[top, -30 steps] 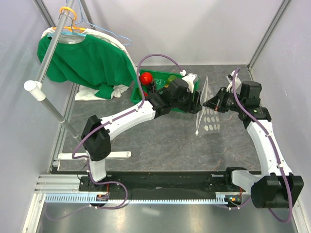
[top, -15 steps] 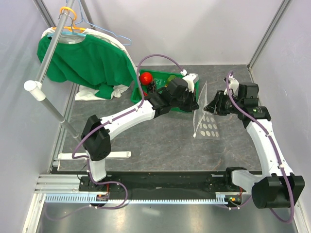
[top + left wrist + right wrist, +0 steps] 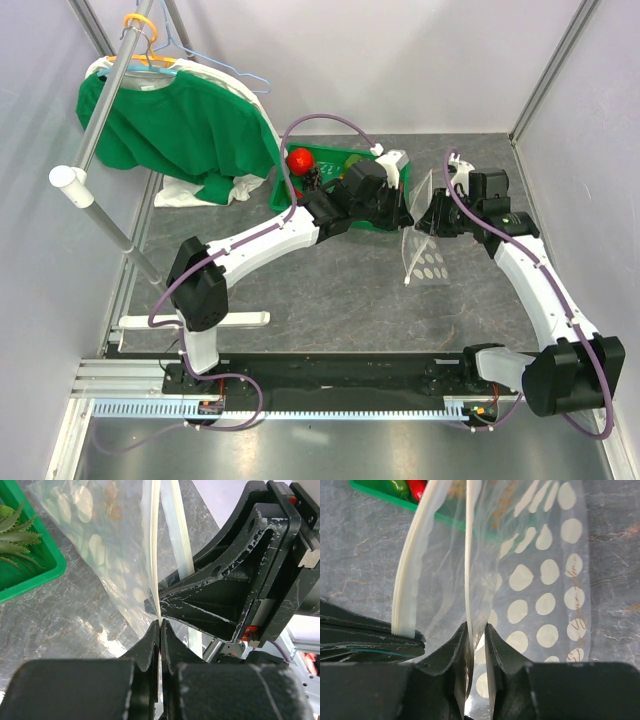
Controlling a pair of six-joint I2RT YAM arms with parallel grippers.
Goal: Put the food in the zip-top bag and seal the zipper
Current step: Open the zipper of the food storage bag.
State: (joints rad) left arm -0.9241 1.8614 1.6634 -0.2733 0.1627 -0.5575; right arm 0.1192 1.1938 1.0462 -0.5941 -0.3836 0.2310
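Observation:
The zip-top bag (image 3: 426, 256), clear with white dots, hangs upright between my two grippers just right of the green tray (image 3: 281, 186). My left gripper (image 3: 159, 623) is shut on one lip of the zipper (image 3: 155, 545). My right gripper (image 3: 476, 628) faces it, jaws a little apart, with the other zipper lip (image 3: 469, 555) and some film between them. The bag's mouth gapes between the two strips. The food is in the tray: a red tomato (image 3: 300, 159), a pineapple crown (image 3: 10, 525), a green pepper (image 3: 397, 486) and a red chili (image 3: 418, 488). I see no food in the bag.
A green shirt (image 3: 170, 120) hangs on a hanger from a metal rack (image 3: 100, 190) at the back left, with white cloth (image 3: 190, 192) under it. Grey walls close in the table on three sides. The tray sits directly behind the left gripper (image 3: 405, 213).
The left jaws have closed on the bag's lip. The right gripper, shut before, has parted its jaws and moved down. The bag now hangs a little lower.

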